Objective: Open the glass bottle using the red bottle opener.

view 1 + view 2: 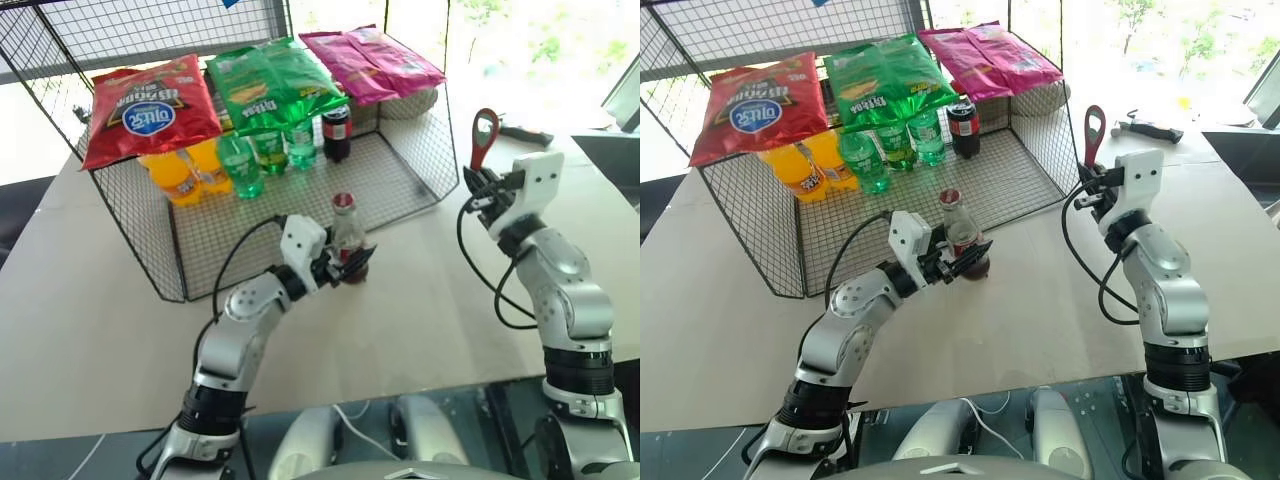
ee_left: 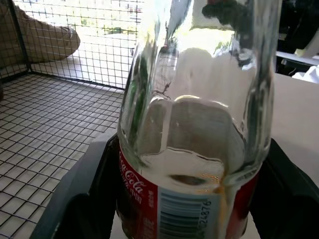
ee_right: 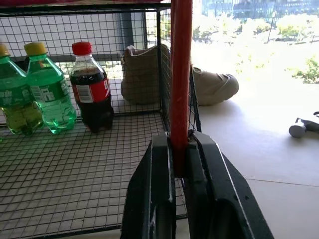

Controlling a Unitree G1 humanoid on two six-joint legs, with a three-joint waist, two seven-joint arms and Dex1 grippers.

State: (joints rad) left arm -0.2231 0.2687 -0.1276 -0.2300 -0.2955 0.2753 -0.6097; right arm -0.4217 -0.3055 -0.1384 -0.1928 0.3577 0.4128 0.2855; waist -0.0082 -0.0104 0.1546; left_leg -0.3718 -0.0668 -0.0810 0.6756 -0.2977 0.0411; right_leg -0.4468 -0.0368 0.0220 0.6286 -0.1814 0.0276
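Left gripper [image 1: 345,266] hugged the bottle [image 1: 347,237] — label seen up close; right gripper [image 3: 180,149] pinched the opener [image 1: 484,136], near a wire basket [image 1: 400,180].

Wire basket [image 1: 420,190] on pale bench [image 1: 90,300], stocked with snacks and drinks.
Red [image 1: 148,108], green [image 1: 270,82] and pink [image 1: 370,62] crisp bags across the top; orange [image 1: 178,172] and green bottles [image 1: 242,162] plus dark cola bottle [image 1: 337,130] inside; hammer [image 1: 1150,127] lying well apart.

The glass bottle [image 1: 346,238] was clear with a red label band and red cap; the red bottle opener [image 1: 483,137] had a silvery inner edge. Chip bags were red [image 1: 148,110], green [image 1: 272,83] and pink [image 1: 372,62], above a black mesh basket [image 1: 400,170].
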